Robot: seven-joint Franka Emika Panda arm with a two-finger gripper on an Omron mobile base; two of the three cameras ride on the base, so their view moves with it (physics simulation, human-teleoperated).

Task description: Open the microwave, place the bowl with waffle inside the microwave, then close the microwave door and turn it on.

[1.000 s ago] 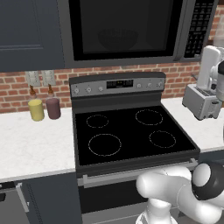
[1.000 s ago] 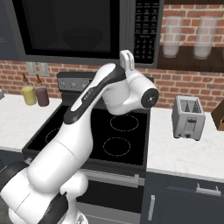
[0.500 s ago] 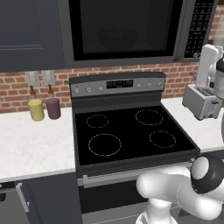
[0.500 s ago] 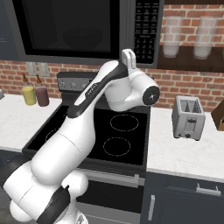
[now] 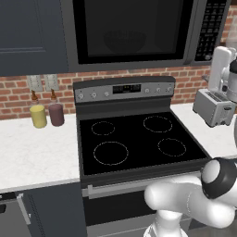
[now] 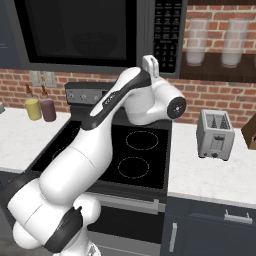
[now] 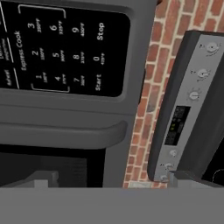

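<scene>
microwave door (image 5: 132,30) shut, bowl (image 5: 124,40) behind window; hand open

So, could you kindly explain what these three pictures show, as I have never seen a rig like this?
It is a simulated kitchen with a white robot arm on a driving base. Two pictures come from cameras on the base, behind the arm to its left and right; the third looks along its hand. The hand is raised near the microwave, whose door is shut; a bowl shows dimly behind its window. The hand camera faces the button panel. Below are a stove, a toaster and two jars. The fingers are open, holding nothing.
</scene>
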